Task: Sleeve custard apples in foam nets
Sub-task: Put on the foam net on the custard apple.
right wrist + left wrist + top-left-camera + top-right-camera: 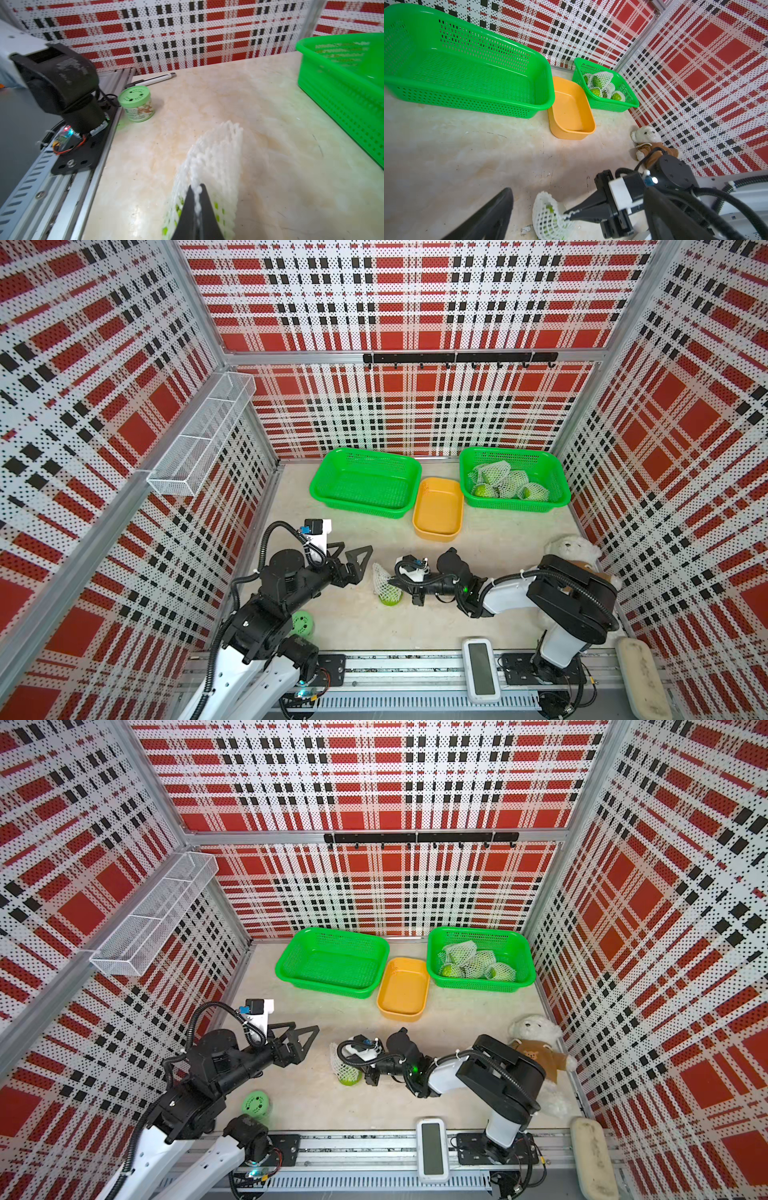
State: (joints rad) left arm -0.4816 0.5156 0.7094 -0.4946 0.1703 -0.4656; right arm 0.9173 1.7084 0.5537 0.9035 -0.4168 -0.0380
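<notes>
Near the table's middle front, a green custard apple (390, 598) sits partly inside a white foam net (380, 578); the net's loose end stands up above it. My right gripper (391, 581) is shut on the net's edge; in the right wrist view, the net (218, 158) is pinched at the gripper's tip (196, 187) with green fruit (177, 207) showing through the mesh. My left gripper (352, 551) is open, a short way left of the net and apart from it. Several sleeved custard apples (505, 483) lie in the right green basket (515, 506).
An empty green basket (357, 508) and a yellow tub (436, 536) stand at the back. A plush bear (573, 549) lies by the right wall behind my right arm. A small green canister (302, 623) sits front left. A white device (481, 670) rests on the front rail.
</notes>
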